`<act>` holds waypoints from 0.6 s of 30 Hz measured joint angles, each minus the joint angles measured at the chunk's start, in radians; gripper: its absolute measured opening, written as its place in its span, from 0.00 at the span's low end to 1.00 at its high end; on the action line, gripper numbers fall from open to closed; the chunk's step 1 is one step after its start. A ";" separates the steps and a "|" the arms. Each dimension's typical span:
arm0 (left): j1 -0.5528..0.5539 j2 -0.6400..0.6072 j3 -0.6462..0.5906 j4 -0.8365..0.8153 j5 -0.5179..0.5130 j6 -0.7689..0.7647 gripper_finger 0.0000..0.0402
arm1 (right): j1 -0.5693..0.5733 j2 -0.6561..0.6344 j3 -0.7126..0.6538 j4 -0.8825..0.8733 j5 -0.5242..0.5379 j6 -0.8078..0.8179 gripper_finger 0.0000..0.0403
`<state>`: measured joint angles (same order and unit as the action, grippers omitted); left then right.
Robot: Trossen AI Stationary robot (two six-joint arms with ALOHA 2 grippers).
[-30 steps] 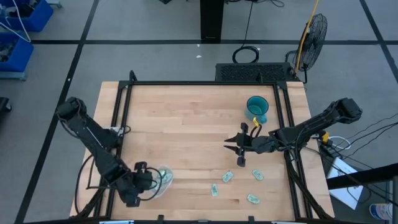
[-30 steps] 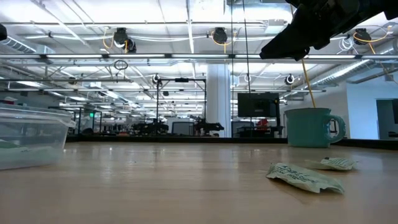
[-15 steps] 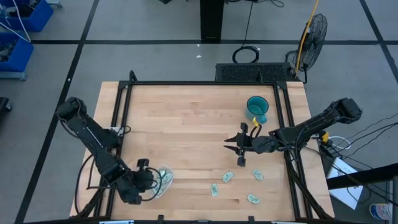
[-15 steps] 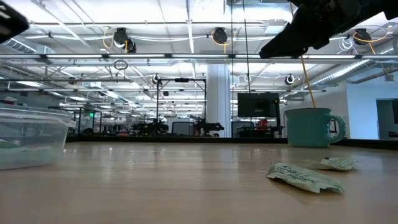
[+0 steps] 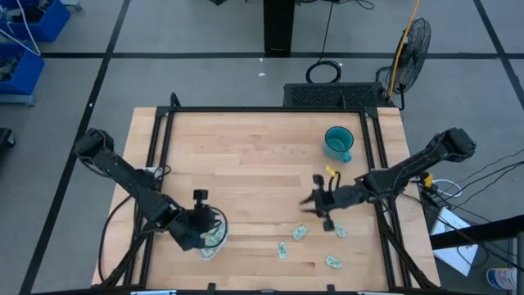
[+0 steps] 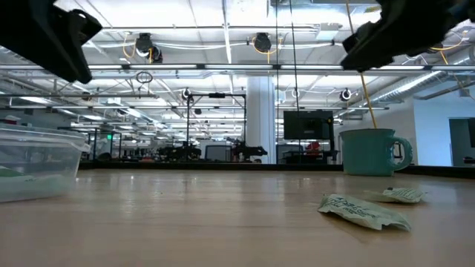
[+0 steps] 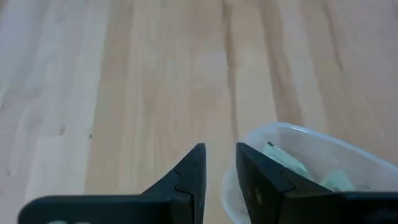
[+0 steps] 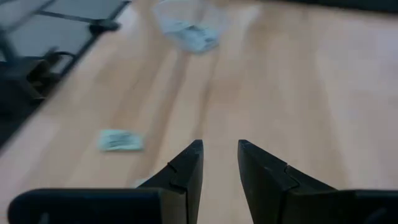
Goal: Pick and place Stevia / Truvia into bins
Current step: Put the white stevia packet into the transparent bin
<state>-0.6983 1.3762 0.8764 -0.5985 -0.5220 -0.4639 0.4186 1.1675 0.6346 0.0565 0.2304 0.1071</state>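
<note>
Four small pale green-and-white paper sachets lie loose on the wooden counter near its front right corner, and my right gripper hangs above and beside them, so that arm is plainly the nearer one. The closest sachet sits just toward the front edge from its fingers, which stand slightly parted with nothing between them. My right arm reaches in from the right edge well above the counter, wrist roughly level. My left gripper hovers over the clear shallow plastic tub near the front left, jaws narrowly apart and empty; sachets already rest inside.
</note>
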 joint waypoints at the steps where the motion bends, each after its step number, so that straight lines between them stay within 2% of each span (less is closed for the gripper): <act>1: 0.008 0.000 0.000 0.000 0.002 0.003 0.24 | 0.015 0.000 0.000 -0.014 -0.002 0.037 0.23; 5: 0.034 0.000 0.000 0.000 0.002 0.058 0.24 | 0.073 -0.001 0.000 -0.176 -0.014 0.279 0.23; 11: 0.080 0.000 0.000 0.000 -0.002 0.097 0.24 | 0.147 -0.001 0.000 -0.556 -0.206 0.851 0.24; 14: 0.103 0.000 0.000 0.000 -0.002 0.098 0.24 | 0.183 -0.001 0.000 -0.580 -0.287 1.032 0.24; 18: 0.134 0.000 0.000 0.001 -0.002 0.117 0.24 | 0.205 -0.001 0.000 -0.585 -0.344 1.160 0.27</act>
<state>-0.5646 1.3758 0.8768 -0.5978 -0.5243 -0.3472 0.6239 1.1667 0.6346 -0.5286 -0.1131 1.2668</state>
